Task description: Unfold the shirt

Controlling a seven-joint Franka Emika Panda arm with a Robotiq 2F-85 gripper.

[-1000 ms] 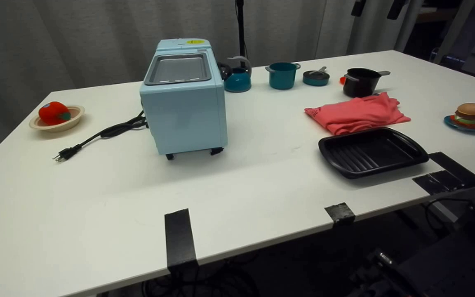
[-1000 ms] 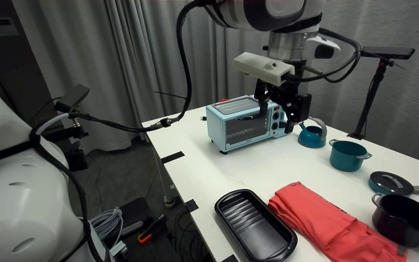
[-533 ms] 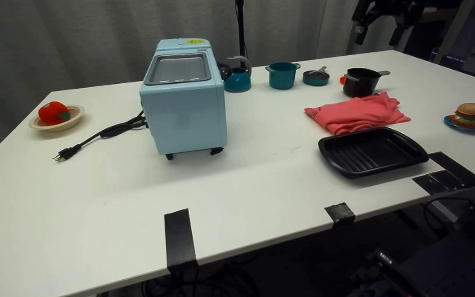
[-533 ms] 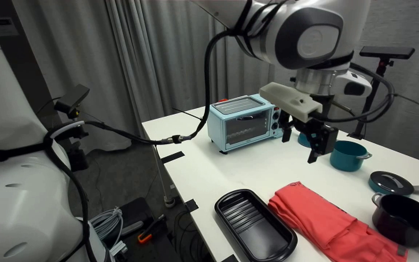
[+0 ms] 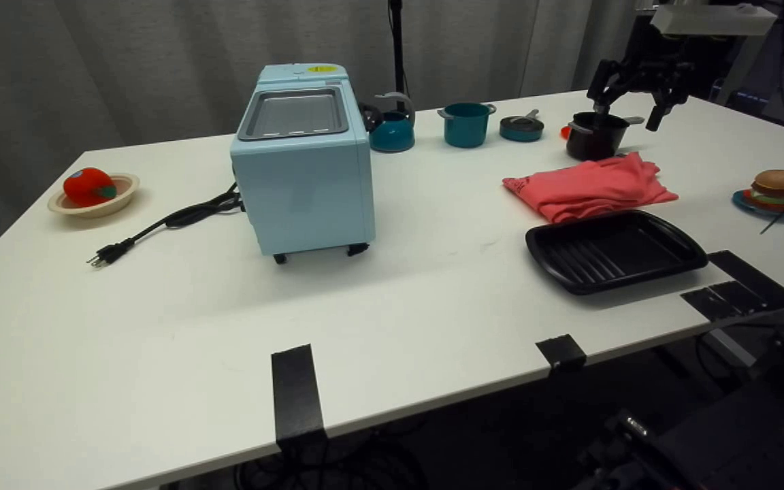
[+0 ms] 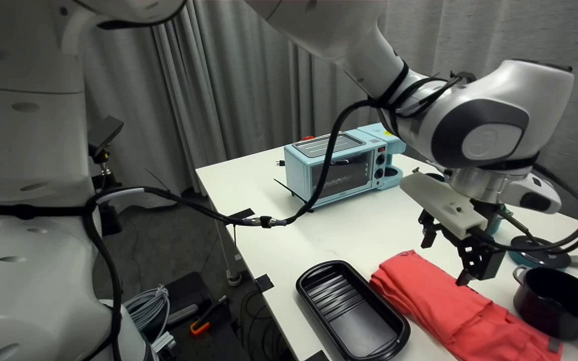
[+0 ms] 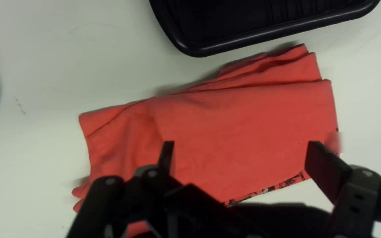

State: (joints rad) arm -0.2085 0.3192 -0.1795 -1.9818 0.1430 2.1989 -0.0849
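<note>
The shirt is a soft red-coral cloth, folded and wrinkled, lying flat on the table in both exterior views (image 5: pixel 589 188) (image 6: pixel 434 296). In the wrist view the shirt (image 7: pixel 243 119) fills the middle, with layered folds along its upper edge and a strip of dark print along its lower edge. My gripper shows in both exterior views (image 5: pixel 627 122) (image 6: pixel 445 261) and in the wrist view (image 7: pixel 241 145). It is open and empty, fingers pointing down, in the air above the shirt. The gripper hides part of the shirt's lower left in the wrist view.
A black grill pan (image 5: pixel 637 245) lies beside the shirt. A black pot (image 6: pixel 555 306), a lidded teal pan (image 5: pixel 521 129) and a teal pot (image 5: pixel 467 126) stand behind it. A blue toaster oven (image 5: pixel 303 184) stands farther along. A toy burger (image 5: pixel 776 189) sits on a plate.
My gripper has moved from near the toaster oven toward the shirt and come down above it. It stays open. The shirt and other objects have not moved.
</note>
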